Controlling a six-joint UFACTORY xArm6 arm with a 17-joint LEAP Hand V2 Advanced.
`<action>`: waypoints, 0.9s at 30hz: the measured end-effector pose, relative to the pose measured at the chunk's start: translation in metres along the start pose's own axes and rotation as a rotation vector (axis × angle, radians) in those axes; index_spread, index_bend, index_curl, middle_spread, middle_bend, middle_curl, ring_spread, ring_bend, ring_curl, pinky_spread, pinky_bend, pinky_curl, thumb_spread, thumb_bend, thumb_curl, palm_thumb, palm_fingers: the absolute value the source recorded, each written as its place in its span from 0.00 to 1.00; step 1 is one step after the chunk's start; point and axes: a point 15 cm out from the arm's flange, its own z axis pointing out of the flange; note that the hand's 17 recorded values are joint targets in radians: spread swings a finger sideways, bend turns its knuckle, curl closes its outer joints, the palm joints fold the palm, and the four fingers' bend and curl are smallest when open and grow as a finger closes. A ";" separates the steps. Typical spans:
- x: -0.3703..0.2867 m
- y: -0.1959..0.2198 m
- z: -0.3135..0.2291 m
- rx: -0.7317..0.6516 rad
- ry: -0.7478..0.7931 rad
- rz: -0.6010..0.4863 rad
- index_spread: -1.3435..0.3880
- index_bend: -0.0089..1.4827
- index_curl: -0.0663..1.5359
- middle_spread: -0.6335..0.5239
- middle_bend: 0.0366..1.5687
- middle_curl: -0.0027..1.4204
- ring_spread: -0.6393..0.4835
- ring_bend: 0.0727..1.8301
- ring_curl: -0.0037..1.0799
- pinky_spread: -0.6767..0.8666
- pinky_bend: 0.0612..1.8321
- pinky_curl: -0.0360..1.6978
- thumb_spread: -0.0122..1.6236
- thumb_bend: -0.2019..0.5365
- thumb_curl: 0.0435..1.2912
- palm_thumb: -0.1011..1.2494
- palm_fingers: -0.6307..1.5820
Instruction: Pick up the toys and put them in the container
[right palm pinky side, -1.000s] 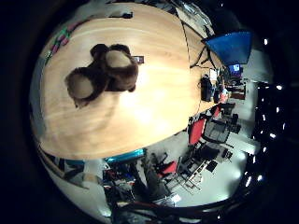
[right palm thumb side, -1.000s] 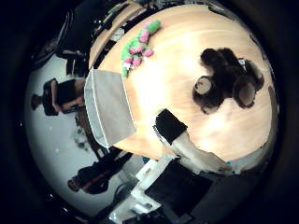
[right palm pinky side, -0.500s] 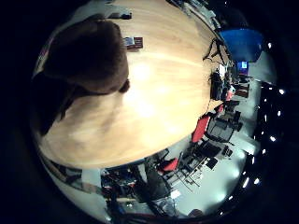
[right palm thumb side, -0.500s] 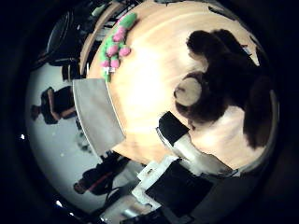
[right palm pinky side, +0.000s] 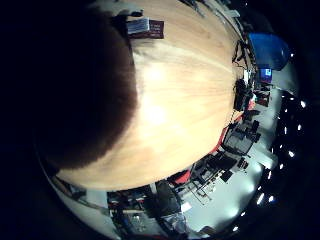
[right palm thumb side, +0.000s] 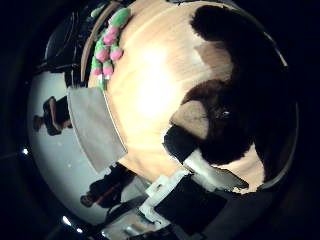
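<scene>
Thumb-side palm view: dark brown teddy bear on wooden table, close under hand; finger state cannot be told. Green-pink plush toy near table edge; grey container beside table.

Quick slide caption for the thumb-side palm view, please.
Palm close over the brown teddy bear on the wooden table; green-pink toy and grey container nearby.

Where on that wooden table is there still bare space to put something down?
The wooden table is bare in a broad stretch between the brown plush bear and the far edge. Another free patch runs between the bear and the green and pink toy. It is crowded right under the hand, where the bear fills the view.
</scene>
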 end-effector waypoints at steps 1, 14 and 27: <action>0.002 -0.002 0.001 -0.003 0.004 -0.002 0.51 0.10 0.21 0.44 0.12 0.26 0.48 0.28 0.20 0.62 0.32 0.12 0.61 0.24 0.21 0.45 0.41; 0.006 -0.008 0.011 -0.030 -0.004 0.000 0.52 0.04 0.15 0.36 0.15 0.27 0.31 0.46 0.28 0.35 0.59 0.17 0.61 0.28 0.23 0.56 0.53; 0.008 -0.010 0.010 -0.025 -0.001 0.006 0.46 0.24 0.20 0.16 0.42 0.40 0.26 0.60 0.42 0.14 0.65 0.23 0.63 0.31 0.28 0.79 0.85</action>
